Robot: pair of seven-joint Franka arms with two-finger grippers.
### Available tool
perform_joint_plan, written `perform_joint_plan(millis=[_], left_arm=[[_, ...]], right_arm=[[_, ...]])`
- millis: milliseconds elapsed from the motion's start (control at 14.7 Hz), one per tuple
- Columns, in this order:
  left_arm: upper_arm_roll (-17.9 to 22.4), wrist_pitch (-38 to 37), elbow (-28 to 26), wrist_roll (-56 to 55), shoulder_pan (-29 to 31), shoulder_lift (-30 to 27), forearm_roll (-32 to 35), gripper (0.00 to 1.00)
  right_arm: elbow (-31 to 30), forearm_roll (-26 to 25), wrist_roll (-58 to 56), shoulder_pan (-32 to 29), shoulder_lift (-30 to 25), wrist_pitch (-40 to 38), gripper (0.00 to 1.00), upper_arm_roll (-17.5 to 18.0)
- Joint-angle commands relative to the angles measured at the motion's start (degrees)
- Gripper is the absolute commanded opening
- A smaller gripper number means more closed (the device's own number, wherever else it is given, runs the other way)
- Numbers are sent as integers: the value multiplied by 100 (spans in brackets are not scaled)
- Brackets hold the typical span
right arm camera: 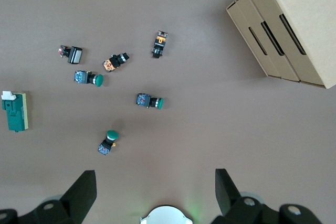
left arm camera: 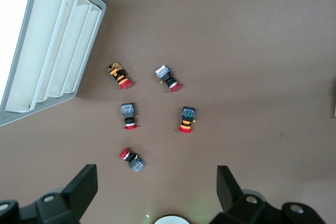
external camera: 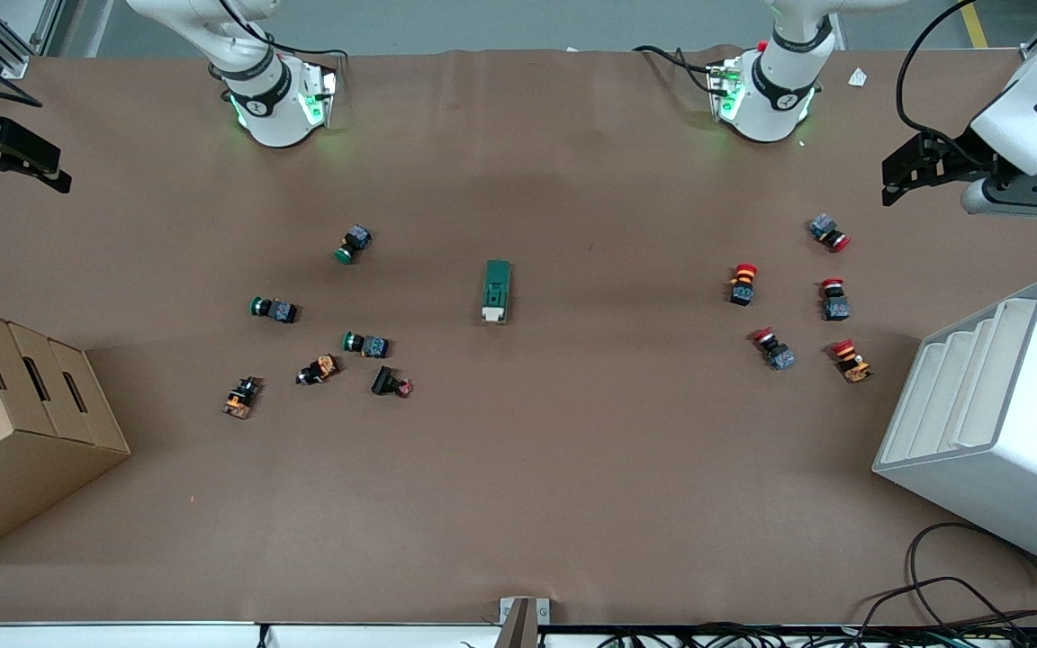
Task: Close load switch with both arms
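The load switch [external camera: 496,290], a dark-green block with a white lever end, lies flat at the middle of the table, white end toward the front camera. It also shows in the right wrist view [right arm camera: 14,111]. My left gripper [external camera: 892,180] hangs open and empty in the air over the left arm's end of the table, above the red push buttons; its wrist view [left arm camera: 156,182] shows the fingers wide apart. My right gripper [external camera: 55,171] hangs open and empty over the right arm's end of the table, its fingers wide apart in its wrist view [right arm camera: 155,184]. Both are well away from the switch.
Several red push buttons [external camera: 743,283] lie toward the left arm's end, several green and orange ones [external camera: 355,243] toward the right arm's end. A white slotted rack [external camera: 996,423] and a cardboard box [external camera: 14,423] stand at the table's two ends.
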Motion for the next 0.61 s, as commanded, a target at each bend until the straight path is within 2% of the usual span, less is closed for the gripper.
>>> perform_joint_plan(millis=[0,204,543], left_arm=[[-19,2,238,73,-25,150,-11,100],[-10,-7,475,3,-16,326,-2,100],[-10,-33,494,38,28,344,-20,100]], right_arm=[[-227,33,-61,-39,-197,95,100,21],[-227,50,-61,-39,-188,121,100,30],[-227,297,-70,-57,-188,130,100,13]])
